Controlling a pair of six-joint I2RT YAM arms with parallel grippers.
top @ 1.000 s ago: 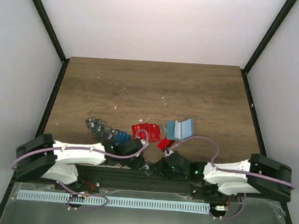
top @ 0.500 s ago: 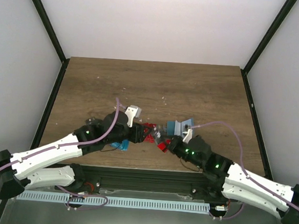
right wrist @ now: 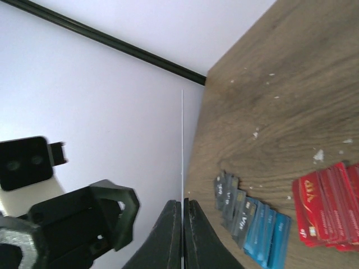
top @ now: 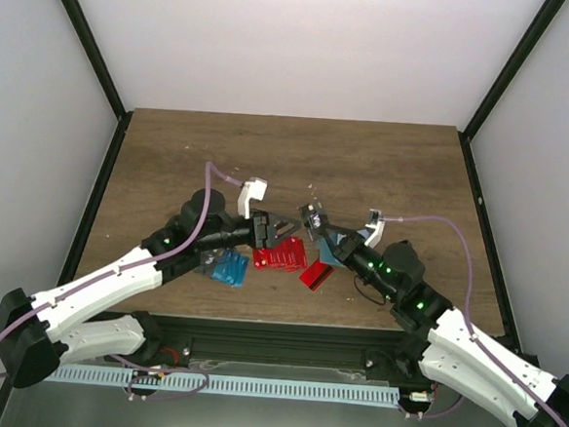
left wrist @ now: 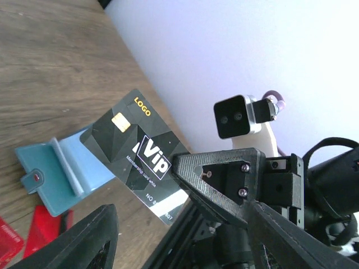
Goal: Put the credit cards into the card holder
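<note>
- Top view: both arms were tucked at the near edge a second ago. Now the left arm (top: 124,271) and right arm (top: 433,327) meet nose to nose over the desk (top: 268,164).
- A dark card (top: 313,215) is held lifted between them.
- The card holder (top: 333,248) lies on the desk under the right wrist, mostly hidden. Red cards (top: 279,257) are just beside it and blue cards (top: 228,266) further left.
- Left wrist view: my left fingers (left wrist: 84,246) have spread over the last second and now stand wide, touching nothing.
- The right fingers (left wrist: 216,179) pinch the dark card at one end. It has a gold chip and "Vip" print and hangs tilted above the desk.
- I read this as the handover done, with the card riding on the right arm alone.
- The holder lies open: dull teal outside, paler blue inside, snap tab at one end.
- Right wrist view: the right fingers are pressed together on the card, seen edge-on as a thin line.
- Below, dark cards (right wrist: 227,193), blue ones and red ones lie fanned on the desk, none yet pocketed.
</note>
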